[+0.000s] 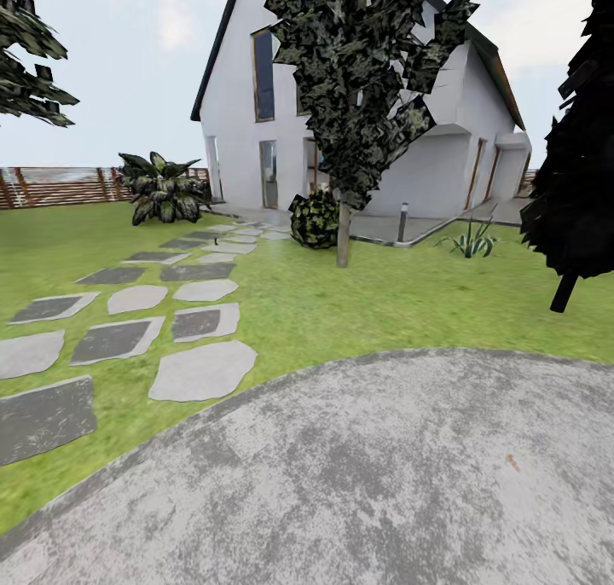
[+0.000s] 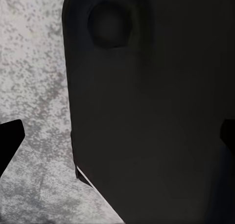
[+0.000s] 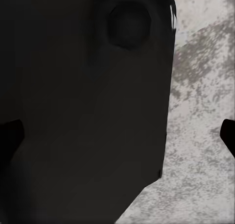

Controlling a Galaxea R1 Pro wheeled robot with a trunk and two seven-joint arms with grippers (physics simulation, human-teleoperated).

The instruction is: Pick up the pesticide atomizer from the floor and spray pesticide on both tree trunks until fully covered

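Observation:
A tree point(image 1: 358, 82) with jagged dark green foliage stands on the lawn ahead, in front of the white house. Its pale grey-brown tree trunk point(image 1: 344, 240) rises from the grass. Similar foliage point(image 1: 30, 65) reaches in at the upper left, its trunk out of view. The floor close to me is rounded grey speckled paving point(image 1: 384, 483) bordered by grass point(image 1: 358, 304). The pesticide atomizer is out of view. In the left wrist view my left gripper point(image 2: 117, 140) has its black fingertips point(image 2: 10, 145) wide apart over the paving. My right gripper point(image 3: 117, 136) is spread the same way, fingertips point(image 3: 7, 136) at the frame edges.
A black-leaved tree point(image 1: 571, 184) with a thin dark trunk stands at the right. Grey stepping stones point(image 1: 128, 338) run from the near left toward the house point(image 1: 247, 124). A round bush point(image 1: 314, 220), a leafy plant point(image 1: 162, 188), a short bollard point(image 1: 402, 222) and a slatted fence point(image 1: 60, 186) lie farther off.

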